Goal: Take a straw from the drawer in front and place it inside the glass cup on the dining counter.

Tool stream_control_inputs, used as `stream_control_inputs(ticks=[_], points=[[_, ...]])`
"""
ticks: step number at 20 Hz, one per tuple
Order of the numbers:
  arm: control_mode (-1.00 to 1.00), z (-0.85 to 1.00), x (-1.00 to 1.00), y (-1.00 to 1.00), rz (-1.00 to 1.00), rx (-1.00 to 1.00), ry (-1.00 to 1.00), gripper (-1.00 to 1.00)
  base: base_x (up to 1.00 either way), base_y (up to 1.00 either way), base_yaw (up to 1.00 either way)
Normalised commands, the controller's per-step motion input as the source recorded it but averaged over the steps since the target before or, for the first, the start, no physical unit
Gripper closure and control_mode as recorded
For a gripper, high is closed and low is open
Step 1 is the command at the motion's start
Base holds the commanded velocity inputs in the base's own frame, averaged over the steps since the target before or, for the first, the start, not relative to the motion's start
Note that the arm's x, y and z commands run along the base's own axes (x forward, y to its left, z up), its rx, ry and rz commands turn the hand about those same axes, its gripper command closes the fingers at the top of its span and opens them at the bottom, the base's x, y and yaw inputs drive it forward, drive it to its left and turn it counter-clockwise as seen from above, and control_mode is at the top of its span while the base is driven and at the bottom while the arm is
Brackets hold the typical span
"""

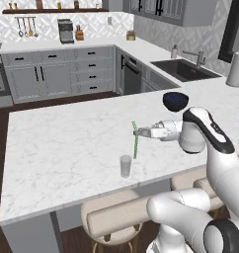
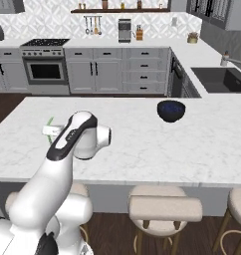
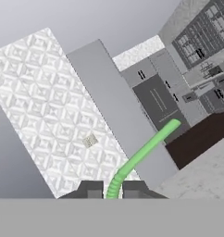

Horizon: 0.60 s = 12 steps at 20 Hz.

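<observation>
Nearest the base: two padded stools (image 1: 114,217) tucked under the counter (image 1: 57,148) edge. No part in this step, but a straw that misses could roll off the edge toward them.

Glass cup (image 1: 125,166) stands upright on the counter near the front edge, nothing in it.

Straw (image 1: 135,140) is clamped in the end effector (image 1: 141,132), which is clenched on it near its upper end; the hand view shows the two dark tips either side of the green shaft. Straw hangs close to vertical, leaning slightly. In the left base view its lower end sits just above and to the right of the cup rim, apart from it. Not yet inside.

Risks, judged:
- Lower end is off to one side of the cup mouth. Straight descent would likely hit the rim or the counter beside the cup.
- Cup is small and light-looking. A sideways push from the straw or the fingers could tip or slide it.
- Grip is high on a thin shaft, so the free end may swing or pivot on contact.
- Letting go early: straw falls outside the cup.

Further back: dark blue bowl (image 1: 176,101), well apart from the cup, no obstruction expected.
</observation>
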Motion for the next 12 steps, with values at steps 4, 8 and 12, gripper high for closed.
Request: stream_control_inputs(ticks=[4, 8, 12], points=[[-1.0, -0.12, 0.0, 0.0, 0.06, 0.0, -0.1, 1.0, 0.0, 0.0, 0.0], [-1.0, -0.12, 0.0, 0.03, 0.07, 0.02, -0.07, 1.0, 0.0, 0.0, 0.0], [-1.0, -0.15, 0.0, 0.09, 0.07, 0.02, -0.05, 1.0, 0.0, 0.0, 0.0]])
